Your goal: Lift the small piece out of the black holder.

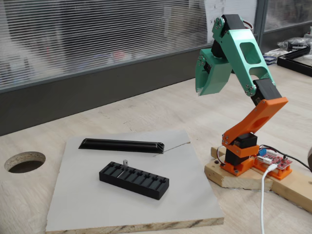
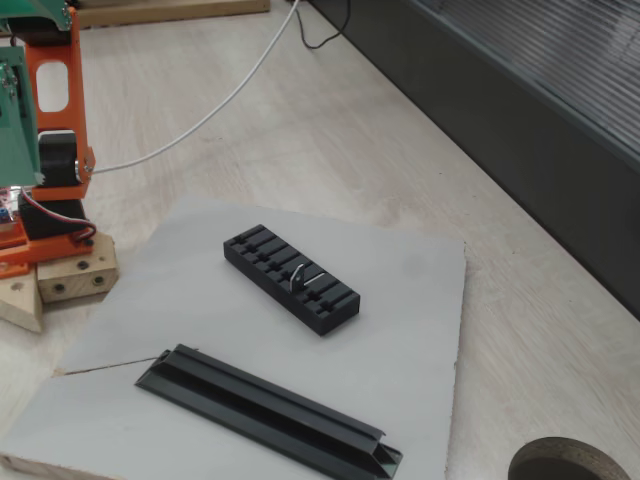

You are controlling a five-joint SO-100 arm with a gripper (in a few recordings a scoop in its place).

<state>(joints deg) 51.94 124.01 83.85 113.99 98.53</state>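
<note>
The black holder (image 1: 134,180) (image 2: 262,256) lies on a grey board, its row of slots facing up. The small piece (image 1: 125,163) (image 2: 299,277), a thin silvery tab, stands upright in one slot near the holder's far end in a fixed view. My teal gripper (image 1: 201,91) hangs folded high above the table, well up and to the right of the holder. Its fingertips appear to meet, with nothing between them.
A long slim black bar (image 1: 122,145) (image 2: 270,410) lies on the grey board (image 1: 97,204) (image 2: 410,330) beyond the holder. The arm's orange base (image 1: 243,156) (image 2: 50,150) sits on a wooden block beside the board. A round hole (image 1: 24,161) (image 2: 570,462) is cut in the tabletop.
</note>
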